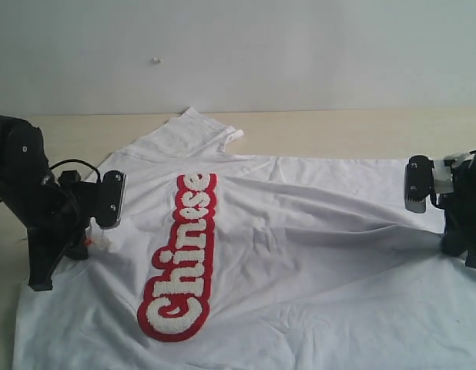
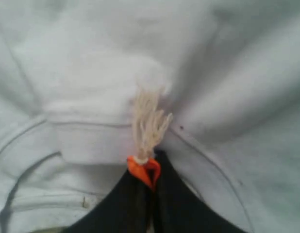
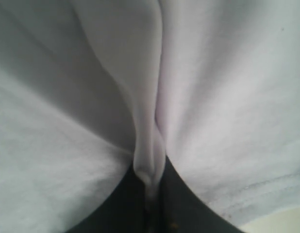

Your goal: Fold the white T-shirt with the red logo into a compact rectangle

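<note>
The white T-shirt [image 1: 300,254] lies spread across the table, neck end to the left. Its red logo [image 1: 184,258] spells "Chinese" in fuzzy white letters, running from near the front edge toward the back. My left gripper [image 1: 95,239] sits at the collar; in the left wrist view it is shut on the orange neck tag [image 2: 145,171] with its cream string, the ribbed collar [image 2: 87,141] right behind it. My right gripper [image 1: 446,239] is at the shirt's right end, shut on a pinched ridge of white T-shirt cloth [image 3: 150,160], and creases run from it across the shirt.
The light wooden table [image 1: 338,131] shows behind the shirt, and a sleeve [image 1: 196,131] points toward the grey back wall. Both black arm bodies stand at the table's left and right sides.
</note>
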`<state>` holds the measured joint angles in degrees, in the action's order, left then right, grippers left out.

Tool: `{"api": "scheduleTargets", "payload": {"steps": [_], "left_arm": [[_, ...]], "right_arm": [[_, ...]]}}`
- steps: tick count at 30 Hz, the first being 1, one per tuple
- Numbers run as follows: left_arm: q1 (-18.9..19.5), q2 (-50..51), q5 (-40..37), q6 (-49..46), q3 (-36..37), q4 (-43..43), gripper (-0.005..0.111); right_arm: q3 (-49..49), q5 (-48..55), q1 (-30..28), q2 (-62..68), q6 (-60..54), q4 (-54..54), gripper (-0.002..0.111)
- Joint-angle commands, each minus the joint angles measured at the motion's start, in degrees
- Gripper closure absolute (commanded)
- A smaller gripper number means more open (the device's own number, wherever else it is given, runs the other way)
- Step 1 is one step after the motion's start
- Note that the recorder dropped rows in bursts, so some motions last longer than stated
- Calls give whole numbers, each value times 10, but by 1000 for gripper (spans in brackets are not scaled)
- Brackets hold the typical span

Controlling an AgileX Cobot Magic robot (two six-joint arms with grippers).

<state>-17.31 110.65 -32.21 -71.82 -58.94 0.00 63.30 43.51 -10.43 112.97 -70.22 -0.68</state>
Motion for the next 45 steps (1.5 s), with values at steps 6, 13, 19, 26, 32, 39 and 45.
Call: {"api": "scheduleTargets", "payload": {"steps": [6, 13, 19, 26, 32, 39, 45], "left_arm": [[1, -143, 9, 38, -11, 9, 107], [1, -237, -25, 70, -28, 47, 107], [1, -310, -47, 212, -28, 151, 107], [1, -381, -133, 234, -32, 156, 107], [1, -443, -144, 256, -32, 123, 107], [1, -526, -234, 261, -32, 53, 107], [1, -603, -288, 262, -32, 15, 107]], "right_arm": [[-2, 9, -2, -140, -8, -4, 108], [-2, 43, -2, -225, -17, -25, 108], [-2, 59, -2, -294, -16, -48, 108], [-2, 83, -2, -382, -16, -48, 108], [-2, 104, -2, -433, -16, -75, 108], [-2, 180, -2, -499, -16, -136, 108], [-2, 228, -2, -564, -16, -210, 108]]}}
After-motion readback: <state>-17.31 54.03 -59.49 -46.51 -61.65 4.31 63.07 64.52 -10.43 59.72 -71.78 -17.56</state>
